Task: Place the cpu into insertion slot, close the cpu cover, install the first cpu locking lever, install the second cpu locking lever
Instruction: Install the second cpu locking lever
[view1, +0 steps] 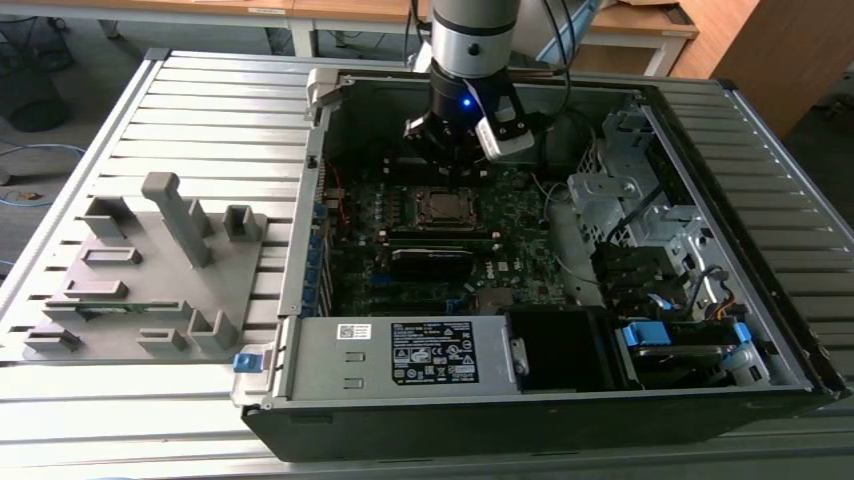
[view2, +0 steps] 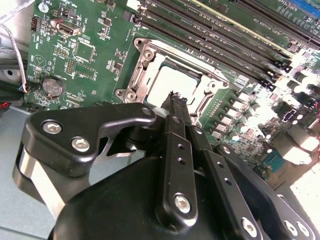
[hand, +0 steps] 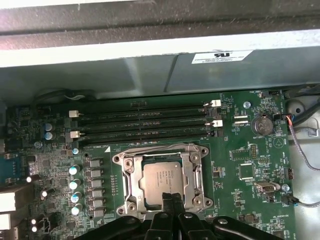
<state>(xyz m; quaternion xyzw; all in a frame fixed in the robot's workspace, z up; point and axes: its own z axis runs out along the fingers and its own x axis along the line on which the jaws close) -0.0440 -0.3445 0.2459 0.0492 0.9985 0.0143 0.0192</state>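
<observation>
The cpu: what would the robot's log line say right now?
cpu: seated in socket | cpu cover: closed over it | gripper: shut, tips at cpu's edge

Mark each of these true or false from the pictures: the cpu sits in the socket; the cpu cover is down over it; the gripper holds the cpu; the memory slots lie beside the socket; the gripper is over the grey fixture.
1. The cpu sits in the socket. True.
2. The cpu cover is down over the cpu. True: its frame lies flat around the chip in both wrist views.
3. The gripper holds the cpu. False: its fingers are shut, nothing between them, at the socket's edge.
4. The memory slots lie beside the socket. True.
5. The gripper is over the grey fixture. False: it is inside the computer case, above the socket.
</observation>
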